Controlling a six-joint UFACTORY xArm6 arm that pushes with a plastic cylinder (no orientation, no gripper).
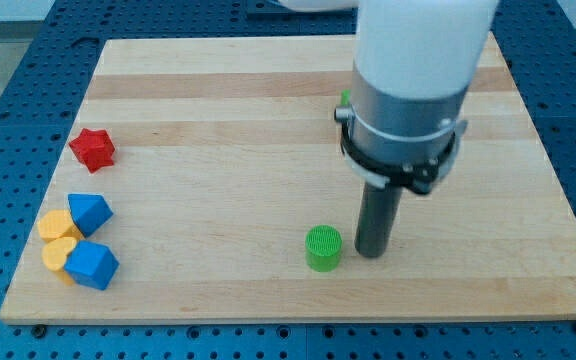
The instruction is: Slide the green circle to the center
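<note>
Worktop (268,150): It was a light wooden board, and it lay on a blue base with small holes.
Green circle (323,248): It was a short round block. It sat low on the board, a little to the view's right of the middle and near the bottom edge.
Tip (371,252): The dark rod came down from a big white and grey arm. The tip rested just beside the green circle, on its right side in the view. The two did not touch.
Jaws: The arm had no jaws, only the straight rod, so nothing was pinched or held.
Red star (93,149): It sat alone near the view's left edge, well apart from the green circle.
Blue blocks: One (90,211) sat below the red star. The other (93,265) sat lower down, near the bottom left corner.
Yellow blocks: Two of them, one (54,225) above the other (58,254), were tucked close against the left sides of the blue blocks.
Small green piece (345,99): A bit of something green peeked out behind the arm, near the view's top. Most of it was hidden, so its shape could not be told.
</note>
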